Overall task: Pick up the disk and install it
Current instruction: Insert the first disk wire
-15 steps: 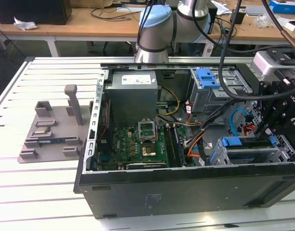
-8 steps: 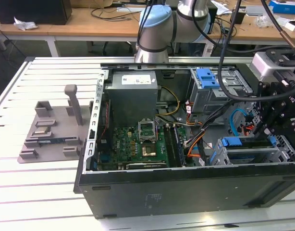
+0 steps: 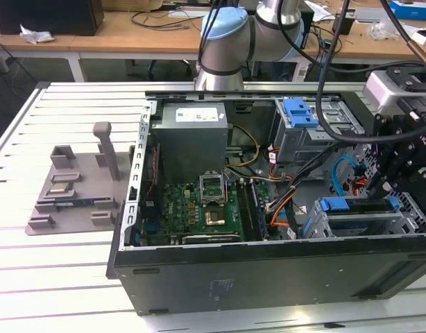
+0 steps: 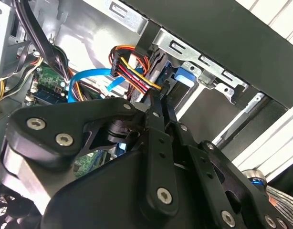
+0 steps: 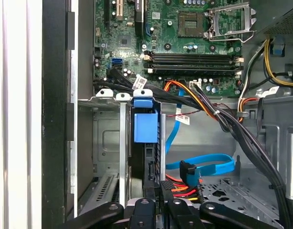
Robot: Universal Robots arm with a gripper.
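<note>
The disk [image 3: 355,205] stands on edge in a slot of the grey drive cage [image 3: 407,218] at the exterior view's right end of the open computer case, its blue carrier rail on top. In the first wrist view the disk's blue tab [image 5: 145,126] lies between the cage walls, and the dark disk edge runs toward my gripper [image 5: 161,187]. My gripper [image 3: 388,186] hangs over the disk's end nearest the case's right end. In the second wrist view my fingers [image 4: 156,119] lie close together, nothing showing between them, tips by the blue carrier [image 4: 184,75].
Red, yellow and orange power leads [image 4: 134,71] and a blue data cable [image 5: 204,164] run right beside the disk slot. A blue bracket [image 3: 300,111] tops the rear drive bay. Motherboard [image 3: 206,208] and power supply [image 3: 192,135] fill the case's left part. A grey fixture [image 3: 74,187] lies on the table at left.
</note>
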